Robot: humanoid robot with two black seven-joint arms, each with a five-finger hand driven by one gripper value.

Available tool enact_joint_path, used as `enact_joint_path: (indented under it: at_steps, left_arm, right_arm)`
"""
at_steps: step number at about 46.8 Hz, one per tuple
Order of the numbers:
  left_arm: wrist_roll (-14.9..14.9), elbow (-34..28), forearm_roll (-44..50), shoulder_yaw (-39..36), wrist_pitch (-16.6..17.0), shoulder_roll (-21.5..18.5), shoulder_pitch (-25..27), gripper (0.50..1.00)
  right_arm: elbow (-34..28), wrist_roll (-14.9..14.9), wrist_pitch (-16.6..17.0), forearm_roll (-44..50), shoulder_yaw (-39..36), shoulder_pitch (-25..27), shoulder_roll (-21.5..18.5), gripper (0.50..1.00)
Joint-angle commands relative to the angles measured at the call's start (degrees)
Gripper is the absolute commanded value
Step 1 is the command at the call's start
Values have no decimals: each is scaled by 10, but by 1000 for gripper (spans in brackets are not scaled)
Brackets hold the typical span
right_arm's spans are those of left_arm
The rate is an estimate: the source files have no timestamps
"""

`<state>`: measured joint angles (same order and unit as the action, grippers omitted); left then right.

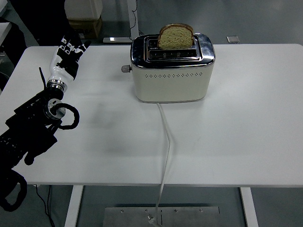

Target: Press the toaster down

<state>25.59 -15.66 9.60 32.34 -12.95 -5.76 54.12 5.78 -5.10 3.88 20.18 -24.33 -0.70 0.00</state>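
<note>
Toaster point(171, 71), cream-bodied with a chrome top, stands upright toward the far middle of the white surface point(236, 142), well apart from the near edge. One slice of bread point(175, 36) sits in the rear slot and rises well above the chrome; the front slot shows nothing protruding. A small round knob point(125, 68) projects from the toaster's left end wall. White power cord point(166, 151) leaves the base at the front, runs straight toward the near edge and drops over it. Left arm point(33, 127) enters from the left edge and lies low over the left part of the surface. Left hand point(68, 54), patterned black and white, points away toward the far edge, fingers extended and loosely spread, not curled. It grasps nothing and touches no object; it hovers above the surface. The hand is well apart from the toaster, with bare surface between them. Right arm does not appear.
</note>
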Motion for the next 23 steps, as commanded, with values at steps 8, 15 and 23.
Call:
enact_joint_path:
  at_steps: [8, 15, 23]
  left_arm:
    - [0, -1, -1, -1, -1, 1, -1, 1000]
    - [0, 0, -1, -1, 2, 1, -1, 1000]
    - [0, 0, -4, -1, 6, -1, 0, 1000]
  right_arm:
    - [-1, 0, 0, 0, 0, 0, 0, 998]
    - [0, 0, 0, 0, 0, 0, 0, 998]
    - [0, 0, 0, 0, 0, 0, 0, 1000]
